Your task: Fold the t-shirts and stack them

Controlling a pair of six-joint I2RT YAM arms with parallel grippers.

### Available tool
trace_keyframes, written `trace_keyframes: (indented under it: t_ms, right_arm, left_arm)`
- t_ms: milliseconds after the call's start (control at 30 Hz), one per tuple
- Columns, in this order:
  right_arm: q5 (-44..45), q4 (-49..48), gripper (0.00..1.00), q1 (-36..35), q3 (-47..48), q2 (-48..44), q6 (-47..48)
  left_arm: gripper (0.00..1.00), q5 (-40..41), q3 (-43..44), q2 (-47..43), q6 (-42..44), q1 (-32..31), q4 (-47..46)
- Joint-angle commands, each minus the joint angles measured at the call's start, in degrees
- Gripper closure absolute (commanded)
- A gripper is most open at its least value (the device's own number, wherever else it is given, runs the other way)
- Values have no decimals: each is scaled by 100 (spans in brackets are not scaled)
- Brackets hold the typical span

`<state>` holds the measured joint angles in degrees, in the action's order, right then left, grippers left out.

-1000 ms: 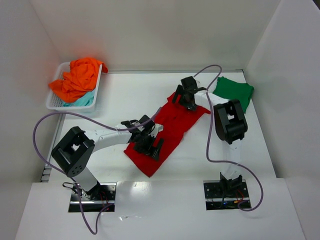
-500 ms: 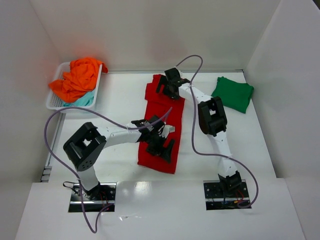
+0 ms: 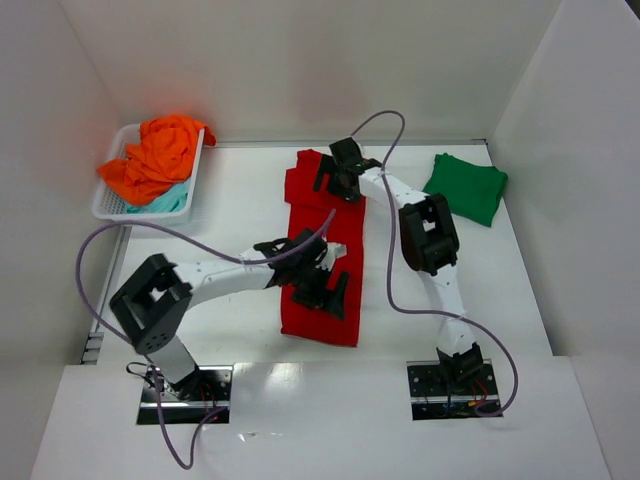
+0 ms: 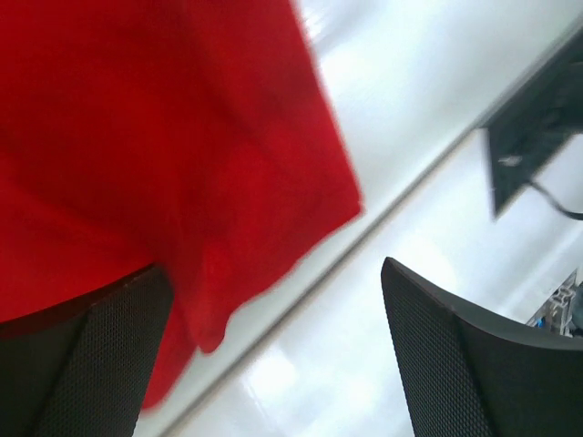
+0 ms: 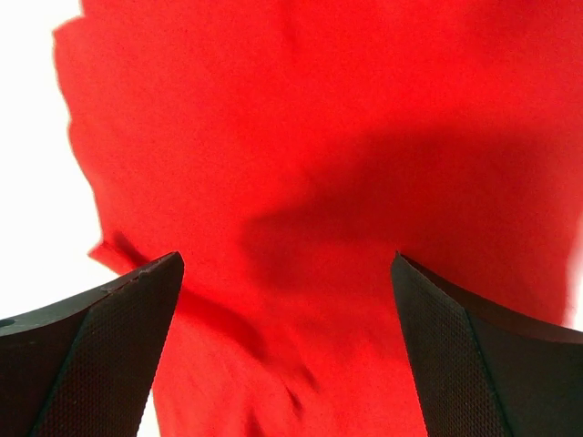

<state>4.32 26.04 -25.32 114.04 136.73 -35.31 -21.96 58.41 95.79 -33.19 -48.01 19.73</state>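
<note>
While your left hand [image 3: 322, 288] hangs spread over the near end of the red t-shirt [image 3: 312, 215], that shirt lies mid-desk as a long strip, apparently half folded. Your right hand [image 3: 340, 176], also apart and empty, is over its far end. The green t-shirt [image 3: 465, 187] lies folded far right; the orange t-shirt [image 3: 160, 155] and teal t-shirt [image 3: 172, 200] sit unfolded in the basket [image 3: 112, 195], far left.

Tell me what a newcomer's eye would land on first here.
The bright red t-shirt dominates, laid out as a long strip down the middle of the white table. Both arms reach over it, the right gripper open at its far end and the left gripper open over its near half. A folded dark green t-shirt lies far right, and an orange t-shirt is heaped in the white basket far left.
</note>
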Motion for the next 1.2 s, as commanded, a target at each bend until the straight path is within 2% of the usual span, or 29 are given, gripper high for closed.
trace_keyframes:
  t_ms: [0,100,167,233,333,433,567,800,1167]
  right_arm:
    - [245,-318,0,264,-793,-1512,112]
    - [184,-530,0,335,-1392,-2157,226]
    - [131,-635,0,335,-1726,-2632,288]
    - [131,-688,0,335,-1972,-2861,357]
    - [78,-741,0,335,-1973,-2740,533]
    - [78,-600,0,335,-1597,-2415,656]
    - [279,-241,0,335,-929,-1451,771]
    - [342,76,0,282,-67,-428,824]
    - [272,305,0,282,1085,714,938]
  left_arm:
    - [1,464,170,-1034,-275,-24,146]
    - [1,736,170,-1807,-451,-24,24]
    - [1,1130,-145,-2351,-662,-24,-39]
    - [1,1516,-373,-2573,-776,-24,-92]
    - [1,1651,-506,-2627,-777,-24,118]
    - [1,1738,-690,-2460,-777,-24,58]
    - [1,1931,-805,-2022,-917,-24,5]
    - [1,1985,-621,-1072,-698,-24,58]
    - [1,1238,-454,88,-522,-77,-197]
